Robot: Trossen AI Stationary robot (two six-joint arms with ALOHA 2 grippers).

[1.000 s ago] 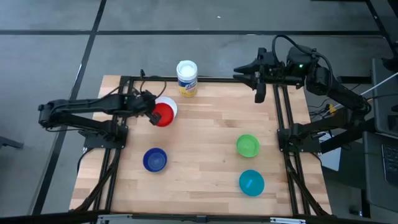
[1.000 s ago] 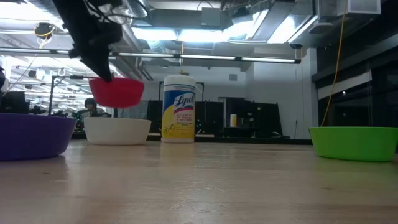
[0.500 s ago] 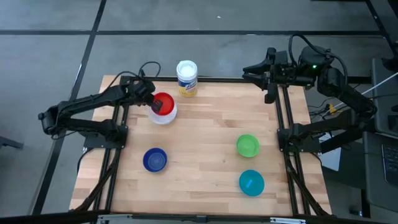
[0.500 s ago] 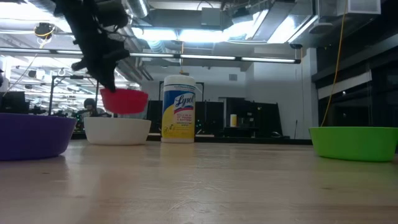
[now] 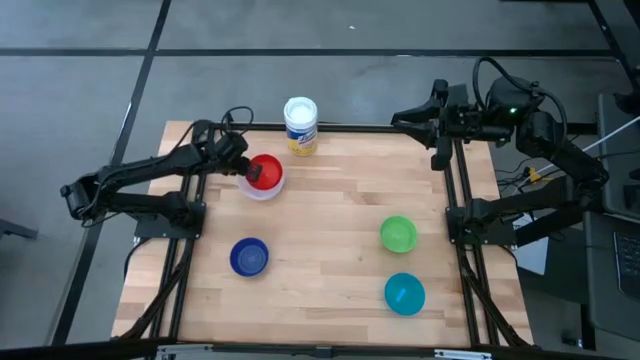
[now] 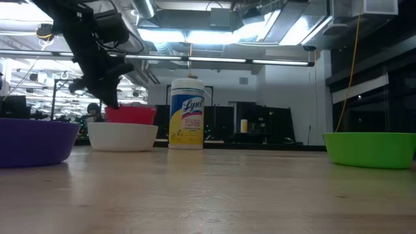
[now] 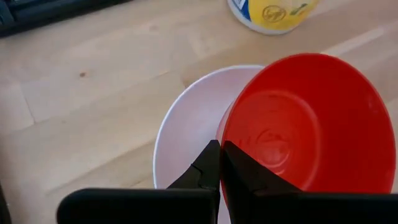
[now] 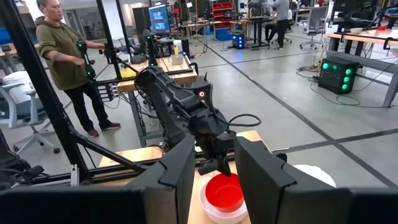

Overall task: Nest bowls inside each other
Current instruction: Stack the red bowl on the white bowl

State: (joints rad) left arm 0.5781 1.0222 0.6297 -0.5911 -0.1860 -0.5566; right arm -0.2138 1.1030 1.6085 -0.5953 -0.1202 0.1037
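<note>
The small round red plastic bowl is held tilted, only partly lowered into the slightly larger white plastic bowl, toward the surface's eleven o'clock in the high view; in the low view about half of it still stands above the white bowl's rim. The left hand is clamped shut on the red bowl's near wall, its fingers pressed together over the rim. Just beside the pair, at twelve o'clock, stands a tall white cylindrical wipes container with a blue and yellow label. The dark blue bowl rests at seven o'clock, the green bowl at four o'clock, and the teal bowl at five o'clock, all well apart on the wooden surface. The right hand hangs over the surface's one o'clock corner, fingers parted and holding nothing.
</note>
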